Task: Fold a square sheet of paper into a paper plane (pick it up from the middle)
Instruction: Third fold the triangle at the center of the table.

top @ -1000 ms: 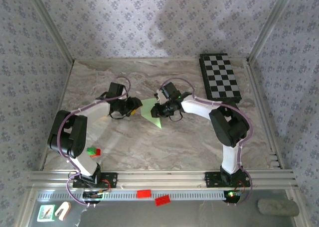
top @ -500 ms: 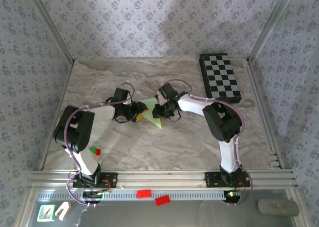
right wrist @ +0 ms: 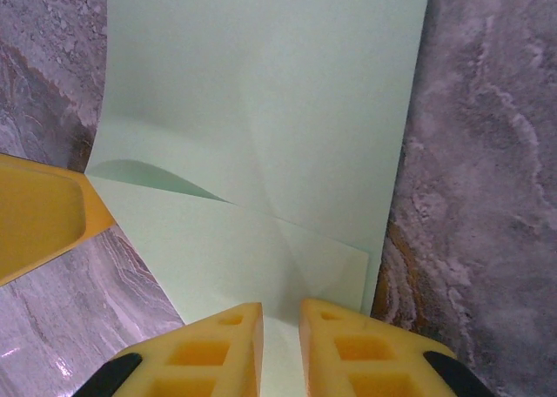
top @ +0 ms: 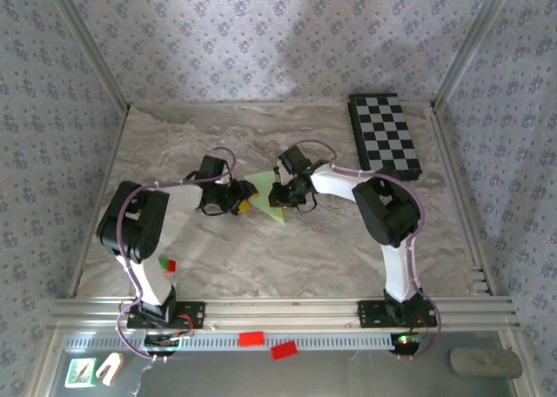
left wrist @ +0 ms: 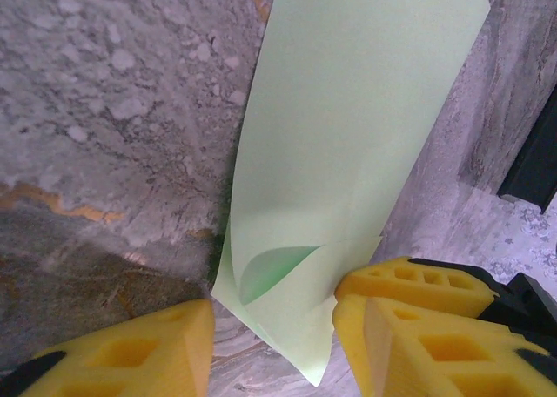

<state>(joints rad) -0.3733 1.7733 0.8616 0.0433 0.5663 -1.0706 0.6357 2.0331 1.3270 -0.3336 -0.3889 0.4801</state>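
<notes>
The square sheet of paper (top: 266,198) lies on the marble table (top: 174,144) as a light-green creased triangle between the two grippers. In the left wrist view its near corner (left wrist: 305,327) has a flap curled up. My left gripper (left wrist: 274,332) is open, and that corner sits between its yellow fingers (left wrist: 130,353). It is seen from above at the paper's left edge (top: 243,200). My right gripper (right wrist: 280,327) is nearly shut, its tips resting on the sheet (right wrist: 278,110) at the near edge, with a narrow slit between them. From above, the right gripper (top: 280,194) is at the paper's right side.
A black-and-white checkered board (top: 385,134) lies at the back right. Small red and green blocks (top: 164,263) sit near the left arm's base. Patterned walls close in the table on three sides. The left gripper's finger (right wrist: 39,214) shows beside the paper in the right wrist view.
My left gripper has moved right, up to the paper's left corner, and its arm has bent in closer. The right gripper has come down, and the paper has barely shifted.
</notes>
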